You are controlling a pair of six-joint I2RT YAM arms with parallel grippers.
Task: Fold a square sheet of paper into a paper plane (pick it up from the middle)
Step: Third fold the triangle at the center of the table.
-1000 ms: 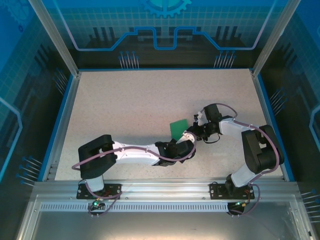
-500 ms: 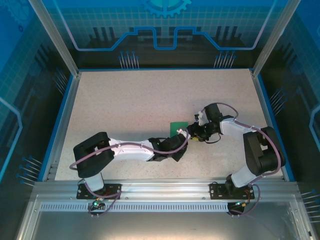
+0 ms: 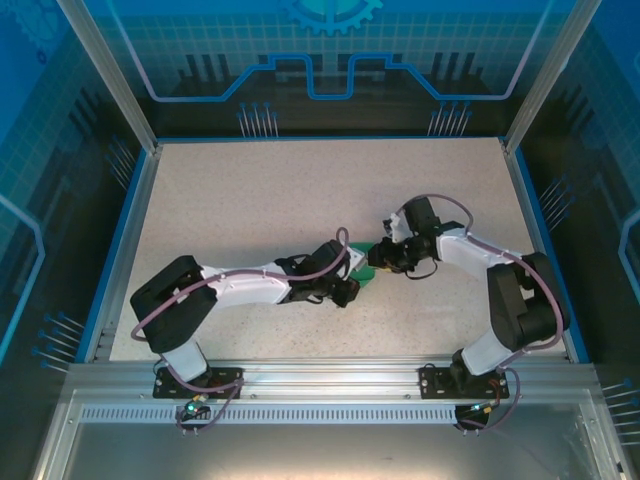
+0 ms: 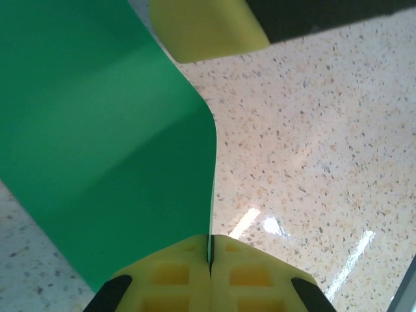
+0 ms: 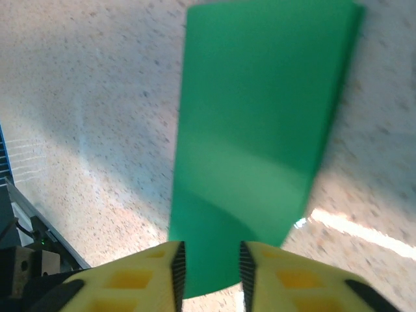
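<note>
Near rail: the metal rail (image 3: 320,385) runs along the near edge, with both arm bases bolted to it, left and right.
Left arm: it reaches low and rightwards across the worktop (image 3: 250,190), and its tip is just short of the middle.
Left tool: the left tool (image 4: 209,250) is clamped tight, yellow pads pressed together with a thin green edge caught between them. It's gripping the paper. From above, the left tool (image 3: 348,276) sits right against the green.
Paper: the green sheet of paper (image 4: 104,130) rises out of that pinch and bows away to the left in a smooth curve above the speckled worktop (image 4: 312,130). From above, the paper (image 3: 366,271) is a small green patch between the two tools, near the middle of the worktop.
Right tool: the right tool (image 5: 209,263) has its yellow fingers a little apart, a narrow gap between them. The paper (image 5: 260,110) lies face-on beyond that gap, not clamped. From above, the right tool (image 3: 380,262) sits just right of the green.
Far end: a yellow finger (image 4: 205,26) sits by the far edge of the paper.
Back wall: a blue patterned panel (image 3: 330,60) stands behind the worktop.
</note>
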